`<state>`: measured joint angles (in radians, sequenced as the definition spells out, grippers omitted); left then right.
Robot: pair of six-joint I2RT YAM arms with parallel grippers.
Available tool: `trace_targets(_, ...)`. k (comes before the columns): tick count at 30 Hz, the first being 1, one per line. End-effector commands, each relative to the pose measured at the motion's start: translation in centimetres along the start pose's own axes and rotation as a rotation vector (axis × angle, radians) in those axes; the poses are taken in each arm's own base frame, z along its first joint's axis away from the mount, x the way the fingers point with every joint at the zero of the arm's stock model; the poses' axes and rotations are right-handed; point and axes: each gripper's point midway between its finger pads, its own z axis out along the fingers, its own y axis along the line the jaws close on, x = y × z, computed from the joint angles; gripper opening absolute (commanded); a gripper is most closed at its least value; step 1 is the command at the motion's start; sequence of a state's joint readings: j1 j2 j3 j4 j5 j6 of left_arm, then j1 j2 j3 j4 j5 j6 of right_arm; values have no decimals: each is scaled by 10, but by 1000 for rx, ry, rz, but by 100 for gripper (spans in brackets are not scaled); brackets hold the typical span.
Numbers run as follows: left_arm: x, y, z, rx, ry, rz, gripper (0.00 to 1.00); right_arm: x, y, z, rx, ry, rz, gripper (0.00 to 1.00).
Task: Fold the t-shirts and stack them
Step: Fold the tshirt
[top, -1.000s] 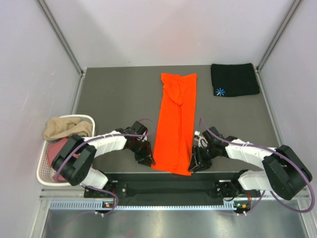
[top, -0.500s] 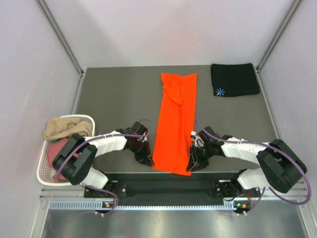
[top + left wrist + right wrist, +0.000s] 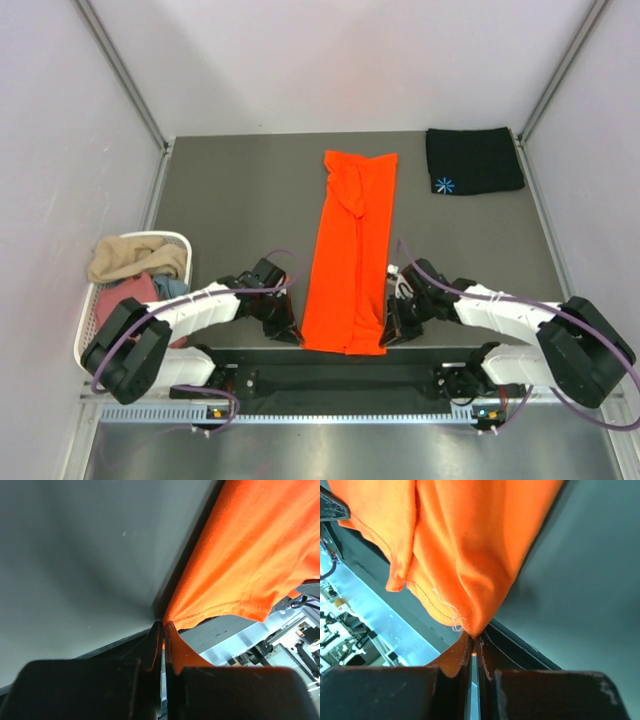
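Observation:
The bright orange t-shirt (image 3: 350, 250) lies as a long narrow strip down the middle of the grey table (image 3: 230, 200), its near hem hanging a little over the front edge. My left gripper (image 3: 290, 332) is shut on the hem's near left corner (image 3: 200, 605). My right gripper (image 3: 388, 330) is shut on the near right corner (image 3: 470, 580). A black t-shirt (image 3: 474, 160) with a light-blue starburst lies folded at the far right corner. A tan shirt (image 3: 135, 257) and a dusty pink one (image 3: 125, 300) lie in the basket.
A white slotted basket (image 3: 90, 345) stands off the table's left edge. White walls close in the back and both sides. A metal rail (image 3: 300, 410) runs below the table's front edge.
Both grippers have closed on the orange shirt's near hem. The left arm has pulled back and lower, uncovering the pink shirt in the basket.

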<state>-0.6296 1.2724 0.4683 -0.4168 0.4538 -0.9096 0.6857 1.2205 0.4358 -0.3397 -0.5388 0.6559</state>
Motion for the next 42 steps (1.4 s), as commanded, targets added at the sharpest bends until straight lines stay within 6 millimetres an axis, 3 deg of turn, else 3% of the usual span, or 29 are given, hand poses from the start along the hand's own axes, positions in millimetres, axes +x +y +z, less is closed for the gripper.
trace_targets(1,3,-3,-2,2,15,3,0,8,-1,5,-4,16,-1,0)
trace_targets(4,5,-5,-6,-6,22,15,0,13,11,5,-48,36,-22,0)
trace_targets(8,-5,-30,-27,26,-23,57,0,9,31,-6,-85,35,-27,0)
trace_targets(9,-16,-49,-37,60,-62,93,0,-5,43,-14,-90,-10,-48,0)
trace_targets(11,-28,-61,-47,41,-100,112,0,-29,45,-26,-65,-89,-25,0)
trace_targets(12,-47,-80,-59,45,-171,151,0,-48,57,-36,-76,-138,-40,0)
trace_targets(14,-64,-82,-61,-29,-191,154,0,-78,52,-47,-43,-208,-4,0)
trace_targets(15,-84,-99,-73,-35,-255,207,0,-97,60,-57,-43,-249,-4,0)
trace_targets(16,-95,-96,-66,-92,-248,206,0,-108,56,-56,-26,-250,11,0)
trace_targets(17,-113,-112,-77,-87,-293,217,0,-124,54,-62,-19,-278,29,0)
trace_targets(18,-121,-110,-79,-116,-290,224,0,-143,63,-72,-22,-313,5,0)
trace_targets(20,-145,-110,-74,-139,-288,199,0,-165,56,-75,14,-324,27,0)
trace_targets(21,-160,-122,-80,-117,-317,207,0,-184,64,-87,13,-358,-13,0)
trace_targets(22,-170,-120,-72,-129,-303,194,0,-190,55,-82,40,-332,7,0)
trace_targets(23,-186,-129,-80,-104,-327,180,0,-200,50,-87,46,-338,15,0)
trace_targets(24,-194,-130,-80,-97,-323,170,0,-215,55,-95,43,-358,-21,0)
trace_targets(25,-202,-126,-70,-105,-295,151,0,-218,43,-87,66,-315,3,0)
trace_targets(26,-215,-132,-75,-88,-315,146,0,-225,38,-90,65,-316,11,0)
trace_targets(29,-236,-135,-65,-73,-301,135,0,-245,26,-89,72,-310,22,0)
trace_targets(34,-258,-131,-45,-68,-267,113,0,-259,7,-76,70,-282,54,0)
trace_targets(42,-284,-151,-38,2,-283,133,0,-277,-8,-72,53,-275,82,0)
